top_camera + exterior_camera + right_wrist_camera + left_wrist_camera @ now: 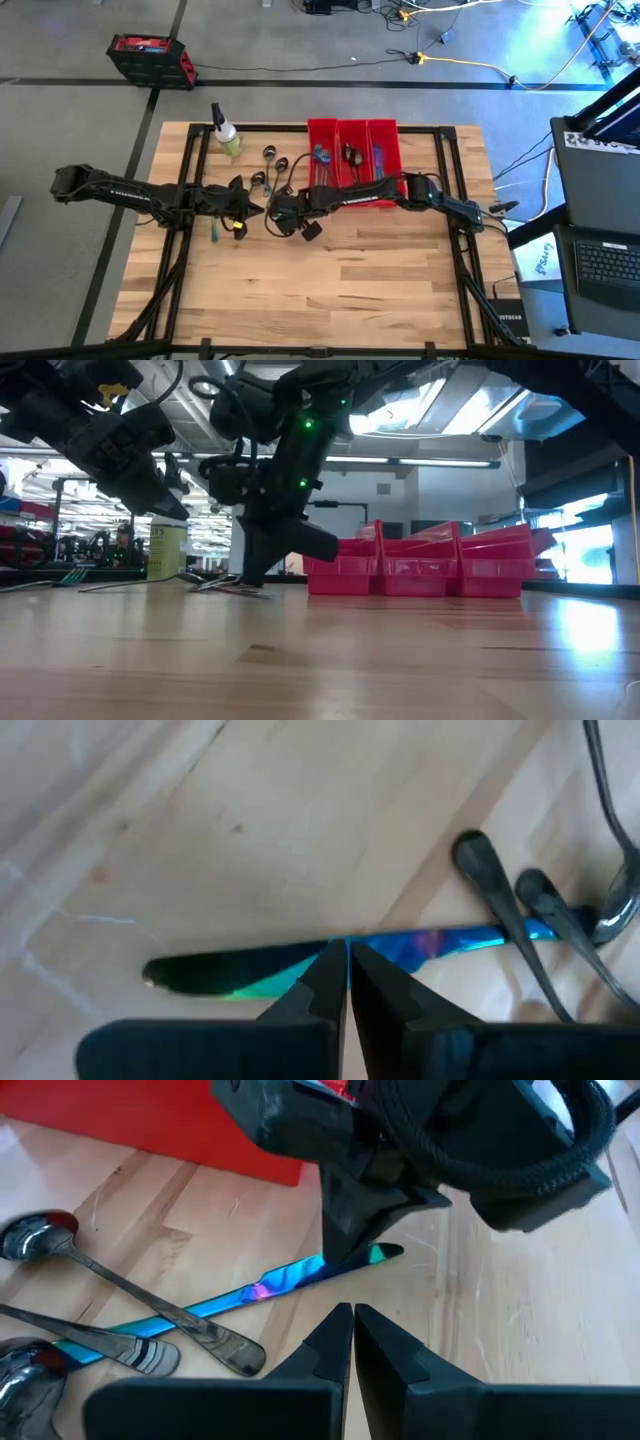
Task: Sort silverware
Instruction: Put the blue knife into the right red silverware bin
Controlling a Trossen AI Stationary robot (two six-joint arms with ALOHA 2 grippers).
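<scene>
An iridescent blue-teal knife (420, 942) lies flat on the wooden table. My right gripper (347, 965) is shut, with its tips down on the knife; the left wrist view shows it over the knife (270, 1285). Dark grey spoons (40, 1240) lie beside the knife, and their handles (500, 880) cross its one end. My left gripper (352, 1330) is shut and hangs above the table just left of the knife, touching nothing. More silverware (270, 165) lies near the red bins (350, 150). My right gripper touches the knife near its middle (300, 958) with its shut fingertips. The fingers slant steeply down from above and lie across the knife. The knife lies flat on the table. Whether the tips pinch it or only rest on it, I cannot tell.
Three long red bins (420, 565) stand side by side at the table's far middle, with a few pieces inside. A spray bottle (225, 135) stands at the far left. A teal piece (215, 232) lies under my left arm. The near half of the table (330, 290) is bare wood.
</scene>
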